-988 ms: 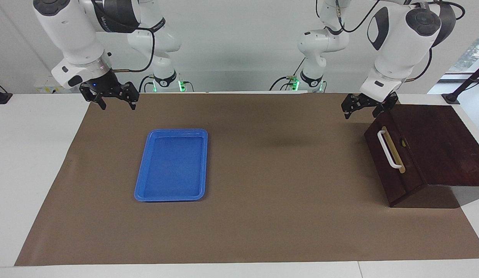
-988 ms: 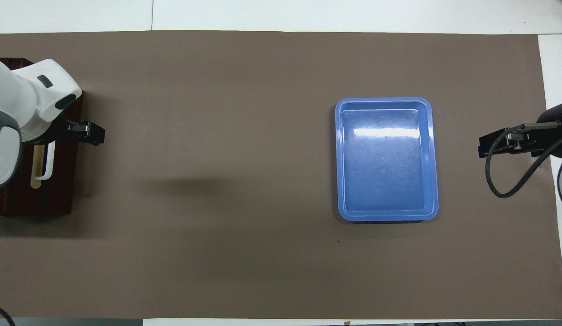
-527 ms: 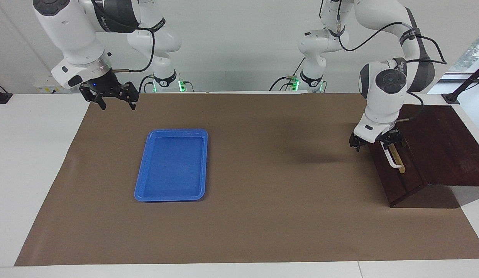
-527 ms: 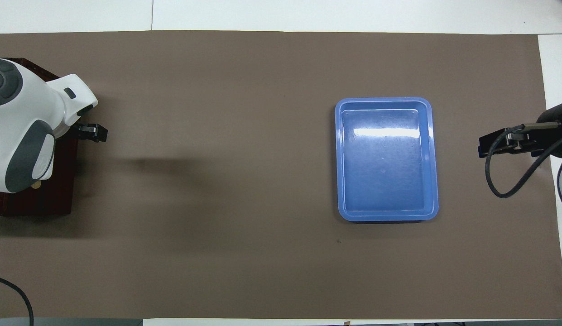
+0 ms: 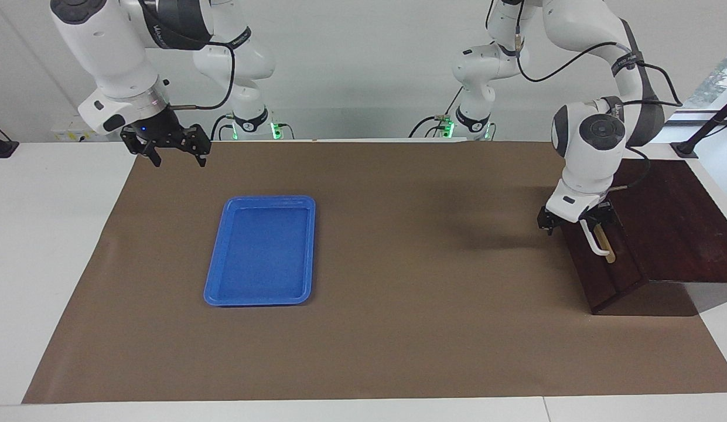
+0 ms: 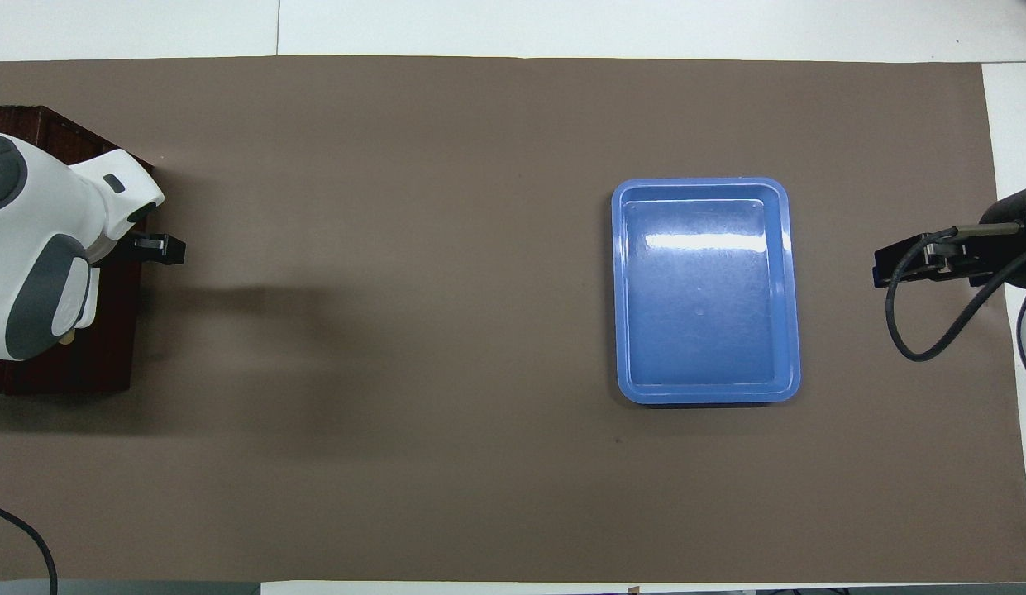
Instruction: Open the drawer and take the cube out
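One brown mat (image 5: 398, 328) over a white table (image 5: 47, 234), pale wall (image 5: 351, 58).

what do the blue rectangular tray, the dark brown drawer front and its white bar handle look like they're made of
The blue rectangular tray looks like moulded plastic: uniform colour, rounded corners, a glossy streak of reflected light. The dark brown drawer front seems to be stained wood with a low sheen, reddish tone and a plank-like edge. Its white bar handle is smooth and even, probably plastic or painted metal; the look leaves that open.
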